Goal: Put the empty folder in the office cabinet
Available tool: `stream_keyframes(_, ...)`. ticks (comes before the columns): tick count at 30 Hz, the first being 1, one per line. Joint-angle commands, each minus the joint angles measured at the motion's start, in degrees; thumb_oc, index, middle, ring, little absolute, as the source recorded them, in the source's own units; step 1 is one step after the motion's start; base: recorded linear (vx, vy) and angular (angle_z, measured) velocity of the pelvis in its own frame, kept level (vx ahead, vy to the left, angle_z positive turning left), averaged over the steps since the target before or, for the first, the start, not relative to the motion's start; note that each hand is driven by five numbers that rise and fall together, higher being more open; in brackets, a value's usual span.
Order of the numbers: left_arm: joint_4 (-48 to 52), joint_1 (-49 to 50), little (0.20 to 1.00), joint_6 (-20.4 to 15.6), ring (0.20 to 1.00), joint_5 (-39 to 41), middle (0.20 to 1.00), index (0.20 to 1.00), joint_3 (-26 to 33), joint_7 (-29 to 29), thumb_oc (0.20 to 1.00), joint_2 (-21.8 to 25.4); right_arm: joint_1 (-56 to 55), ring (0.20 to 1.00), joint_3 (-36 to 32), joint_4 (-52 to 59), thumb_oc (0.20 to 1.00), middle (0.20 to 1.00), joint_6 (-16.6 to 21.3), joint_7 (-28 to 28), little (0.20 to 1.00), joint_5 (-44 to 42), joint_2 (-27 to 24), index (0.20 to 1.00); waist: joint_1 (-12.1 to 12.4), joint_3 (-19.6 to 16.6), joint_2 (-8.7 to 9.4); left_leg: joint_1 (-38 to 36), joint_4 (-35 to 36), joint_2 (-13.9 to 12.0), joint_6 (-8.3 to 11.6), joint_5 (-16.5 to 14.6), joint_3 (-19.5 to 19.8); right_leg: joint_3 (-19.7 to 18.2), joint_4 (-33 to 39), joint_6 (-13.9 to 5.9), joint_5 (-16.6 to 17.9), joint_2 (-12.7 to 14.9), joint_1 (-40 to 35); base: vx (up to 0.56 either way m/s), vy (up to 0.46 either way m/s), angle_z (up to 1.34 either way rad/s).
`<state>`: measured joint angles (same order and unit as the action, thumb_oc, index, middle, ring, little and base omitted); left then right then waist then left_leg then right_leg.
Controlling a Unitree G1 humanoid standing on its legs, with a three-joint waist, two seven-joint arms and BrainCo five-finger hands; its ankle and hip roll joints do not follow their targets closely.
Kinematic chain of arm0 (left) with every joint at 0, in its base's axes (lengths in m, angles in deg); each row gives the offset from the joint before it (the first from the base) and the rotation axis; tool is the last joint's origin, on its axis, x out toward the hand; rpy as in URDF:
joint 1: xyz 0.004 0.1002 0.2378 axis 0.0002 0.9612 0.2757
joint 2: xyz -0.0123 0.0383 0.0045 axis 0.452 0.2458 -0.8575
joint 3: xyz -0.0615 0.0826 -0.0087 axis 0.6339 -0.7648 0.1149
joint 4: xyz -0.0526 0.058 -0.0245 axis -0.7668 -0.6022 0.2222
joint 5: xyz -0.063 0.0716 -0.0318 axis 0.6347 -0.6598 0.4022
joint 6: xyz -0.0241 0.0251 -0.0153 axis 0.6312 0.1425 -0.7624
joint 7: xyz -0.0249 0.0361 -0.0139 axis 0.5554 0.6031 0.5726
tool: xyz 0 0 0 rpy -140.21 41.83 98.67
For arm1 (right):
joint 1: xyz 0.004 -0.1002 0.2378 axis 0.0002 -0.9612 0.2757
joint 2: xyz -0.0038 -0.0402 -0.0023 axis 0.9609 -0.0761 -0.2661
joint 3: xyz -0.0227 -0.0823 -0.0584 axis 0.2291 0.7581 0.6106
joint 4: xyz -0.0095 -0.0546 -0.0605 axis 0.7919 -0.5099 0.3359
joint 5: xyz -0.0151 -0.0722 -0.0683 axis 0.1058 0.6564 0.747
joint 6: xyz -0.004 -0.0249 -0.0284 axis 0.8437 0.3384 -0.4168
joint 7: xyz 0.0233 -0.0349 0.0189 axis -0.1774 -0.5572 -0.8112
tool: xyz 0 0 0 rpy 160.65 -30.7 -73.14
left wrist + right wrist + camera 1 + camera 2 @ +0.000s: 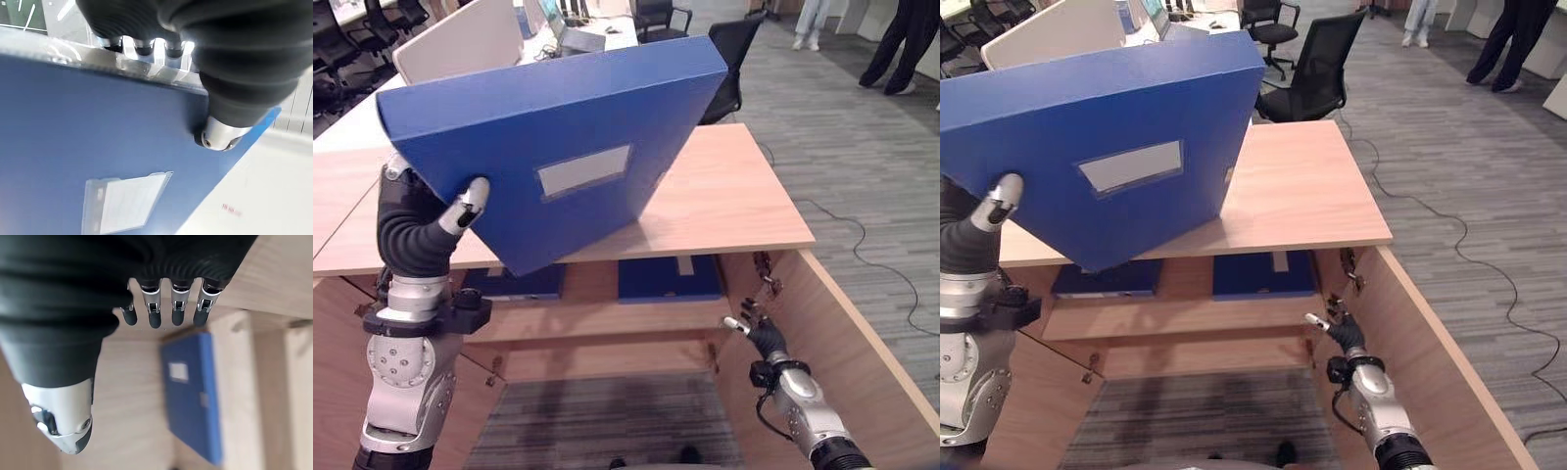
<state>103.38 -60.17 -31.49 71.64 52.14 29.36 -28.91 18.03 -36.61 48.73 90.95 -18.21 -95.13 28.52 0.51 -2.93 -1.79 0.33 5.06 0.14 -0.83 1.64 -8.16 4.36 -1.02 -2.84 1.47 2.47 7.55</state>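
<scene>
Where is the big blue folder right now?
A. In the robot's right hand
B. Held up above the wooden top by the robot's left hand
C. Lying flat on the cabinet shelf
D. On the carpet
B: the left hand clamps the blue folder by its edge, tilted above the wooden top, while the right hand holds nothing.

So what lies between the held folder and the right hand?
The cabinet top's front edge and a blue folder on the shelf separate the held folder from the right hand, in the left eye view.
</scene>
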Motion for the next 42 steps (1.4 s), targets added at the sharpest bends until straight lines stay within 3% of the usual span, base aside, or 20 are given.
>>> stream_keyframes(1, -1.0, 2.6, 0.2, -0.7, 0.2, 2.6, 0.2, 0.2, 1.0, 0.9, 0.2, 0.2, 1.1, 1.0, -0.4, 4.2, 1.0, 1.0, 4.4, 0.7, 1.0, -3.1, 0.1, 1.0, 0.0, -0.5, 3.95, -0.5, -0.1, 2.6, -0.15, -4.2, 4.3, 0.3, 5.7, -2.85, -0.1, 0.8, -6.1, 0.05, -0.033, 0.0)
stream_keyframes(11, 0.5, 1.4, 0.2, -2.6, 0.2, 7.5, 0.2, 0.2, 4.8, 2.6, 0.2, -2.0, -0.3, 1.0, -1.8, 2.5, 1.0, 1.0, 5.4, 2.8, 1.0, -7.8, 0.4, 1.0, 0.8, -1.3, 4.49, -1.9, -0.1, 2.4, 0.12, -4.8, 5.0, 0.6, 6.0, -2.52, -1.1, 0.4, -7.9, 0.02, -0.024, 0.04)
stream_keyframes(16, 0.8, -0.6, 0.2, -3.3, 0.2, 14.8, 0.2, 0.2, 5.1, 6.4, 0.2, -2.7, -0.8, 1.0, -3.0, 1.0, 1.0, 1.0, 5.9, 4.2, 1.0, -11.1, 0.9, 1.0, 0.9, -1.4, 4.54, -2.3, -0.1, 2.4, 0.27, -4.9, 5.1, 0.9, 6.0, -2.46, -1.2, 0.4, -8.4, 0.0, 0.0, 0.0)
stream_keyframes(18, 0.0, -3.0, 0.2, -2.9, 0.2, 23.8, 0.2, 0.2, 3.4, 10.5, 0.2, -3.0, -0.5, 1.0, -2.8, -0.3, 1.0, 1.0, 5.9, 5.6, 1.0, -13.4, 1.3, 1.0, 0.8, -1.8, 4.54, -2.5, -0.1, 2.3, 0.38, -4.9, 5.4, 1.0, 6.0, -2.41, -1.3, 0.3, -8.7, 0.0, 0.0, 0.0)
stream_keyframes(25, -3.4, -3.9, 0.2, -1.9, 0.2, 36.3, 0.2, 0.2, 0.8, 13.6, 0.2, -4.4, -0.2, 1.0, -3.1, 0.8, 1.0, 1.0, 6.2, 10.1, 1.0, -23.6, 2.2, 1.0, 0.5, -2.2, 4.28, -3.1, -0.1, 2.3, 0.52, -4.9, 5.6, 1.2, 5.9, -2.2, -1.6, 0.2, -9.3, 0.0, -0.002, 0.0)
stream_keyframes(33, -7.8, -0.2, 0.2, 0.2, 0.2, 34.8, 0.2, 0.2, 1.0, 13.4, 0.2, -5.6, -1.2, 1.0, -4.3, 11.3, 1.0, 1.0, 6.7, 16.4, 1.0, -30.9, 1.8, 1.0, 0.4, -2.3, 3.99, -3.2, -0.1, 2.3, 0.4, -4.7, 5.8, 1.3, 5.7, -2.09, -1.5, 0.2, -9.2, 0.0, 0.002, 0.0)
stream_keyframes(36, -9.4, 1.0, 0.2, 1.8, 0.2, 32.3, 0.2, 0.2, 0.6, 14.2, 0.2, -6.4, -1.2, 1.0, -2.3, 18.0, 1.0, 1.0, 5.2, 20.0, 1.0, -30.7, 0.0, 1.0, 0.2, -2.3, 4.08, -3.0, -0.1, 2.4, 0.32, -4.5, 5.9, 1.3, 5.7, -2.11, -1.4, 0.2, -9.0, 0.0, 0.0, 0.0)
stream_keyframes(42, -9.7, 1.9, 0.2, 2.8, 0.2, 29.7, 0.2, 0.2, 0.0, 15.1, 0.2, -6.8, -1.2, 1.0, 0.2, 22.4, 1.0, 1.0, 3.8, 22.1, 1.0, -28.9, -1.4, 1.0, 0.2, -2.3, 4.11, -2.9, -0.1, 2.4, 0.27, -4.4, 5.8, 1.2, 5.7, -2.14, -1.3, 0.2, -8.8, 0.0, 0.001, 0.01)
